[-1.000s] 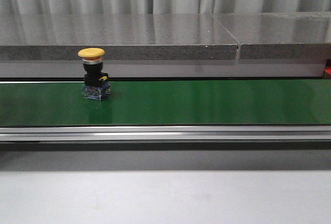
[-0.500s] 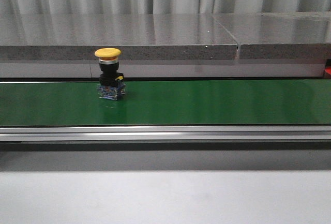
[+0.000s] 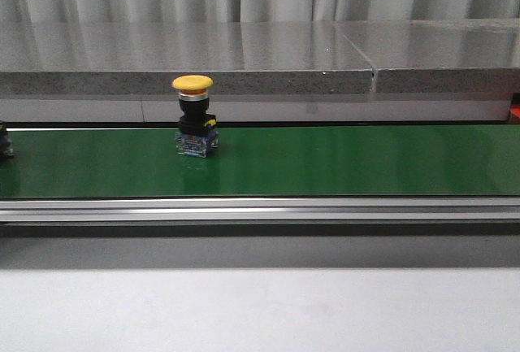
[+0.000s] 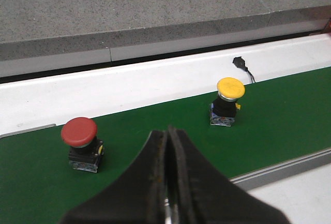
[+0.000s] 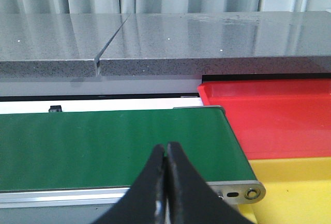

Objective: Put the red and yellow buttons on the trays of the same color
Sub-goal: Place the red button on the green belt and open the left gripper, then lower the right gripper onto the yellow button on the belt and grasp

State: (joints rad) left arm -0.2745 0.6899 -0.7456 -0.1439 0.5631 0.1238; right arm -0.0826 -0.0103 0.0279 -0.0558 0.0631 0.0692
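Two buttons ride the green belt [image 3: 341, 161]: one yellow button [image 3: 195, 127], one red button [image 4: 81, 144]. Two trays: red tray [image 5: 274, 118], yellow tray [image 5: 297, 188]. Left gripper [image 4: 168, 146] and right gripper [image 5: 165, 157] both pinched closed, holding nothing.

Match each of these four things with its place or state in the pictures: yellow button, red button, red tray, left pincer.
Column one:
1. yellow button
2. red button
3. red tray
4. left pincer

Column two:
A. shut, holding nothing
B. beyond the belt's end, behind the yellow tray
C. upright on the green belt, ahead of the other button
D. on the belt, nearest the left pincer

Pairs: 1-C, 2-D, 3-B, 4-A
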